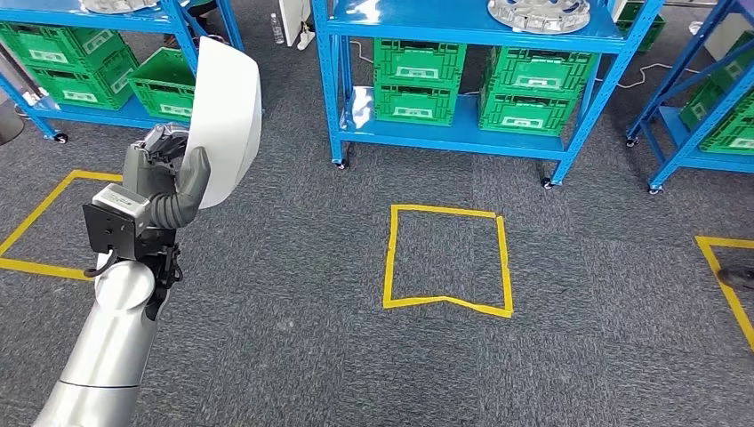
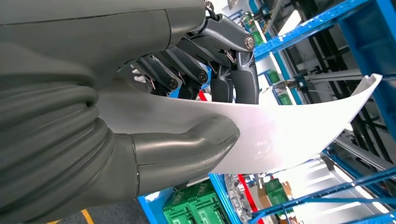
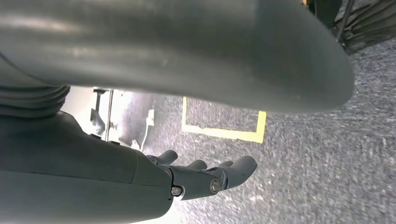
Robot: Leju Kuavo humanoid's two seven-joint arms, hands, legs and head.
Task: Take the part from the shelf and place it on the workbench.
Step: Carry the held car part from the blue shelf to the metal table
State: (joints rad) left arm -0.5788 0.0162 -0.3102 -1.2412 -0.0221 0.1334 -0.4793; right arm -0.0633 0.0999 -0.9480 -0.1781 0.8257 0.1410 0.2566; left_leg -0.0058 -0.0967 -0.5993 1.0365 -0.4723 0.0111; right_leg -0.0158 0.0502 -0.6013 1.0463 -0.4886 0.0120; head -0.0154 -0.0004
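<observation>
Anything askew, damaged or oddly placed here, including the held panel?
Only the floor tape stands out. The left hand grips the curved white panel between thumb and fingers, unbent and unmarked. The green crates sit squarely on the blue shelf. The yellow tape square has a kinked near edge.

Grey carpet floor (image 1: 293, 356) bears yellow tape square (image 1: 447, 260) and blue shelves (image 1: 462, 36).

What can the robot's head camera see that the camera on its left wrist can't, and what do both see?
The head view alone shows the yellow tape square on the grey carpet, the silver left arm and a round metal part on the middle shelf's top level. The left wrist view alone shows, close up, the thumb pressed on one face of the white panel and the dark fingers on the other face. Both show the left hand holding that curved white panel, blue shelves and green crates.
</observation>
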